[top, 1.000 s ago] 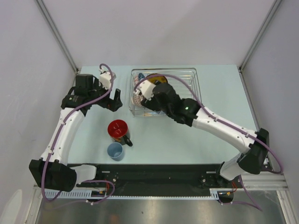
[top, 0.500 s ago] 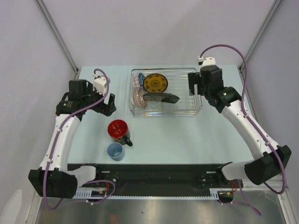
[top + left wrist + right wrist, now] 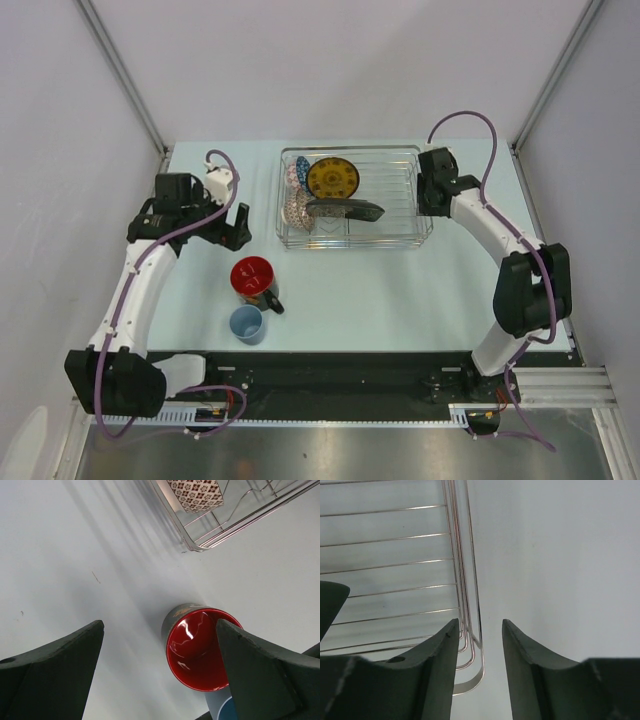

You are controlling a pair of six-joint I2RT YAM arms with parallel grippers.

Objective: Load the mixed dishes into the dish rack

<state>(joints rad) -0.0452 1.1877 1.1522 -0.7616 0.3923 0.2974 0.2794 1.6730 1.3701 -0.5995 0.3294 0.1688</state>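
As if steadying the rack point(image 3: 395, 195), straddles its rim with right hand point(image 3: 479, 624) (grip unclear); poises left hand point(image 3: 159, 624), spread wide, above mug point(image 3: 197, 650).

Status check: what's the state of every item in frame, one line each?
dish rack: on table, partly loaded
yellow patterned plate: in rack, propped on edge
dark square plate: in rack, tilted
pinkish bowl: in rack, on edge
blue bowl: in rack, on edge
red mug: on table, upright, empty
light-blue cup: on table, upright
left gripper: jaws wide open, empty
right gripper: jaws partly open, empty
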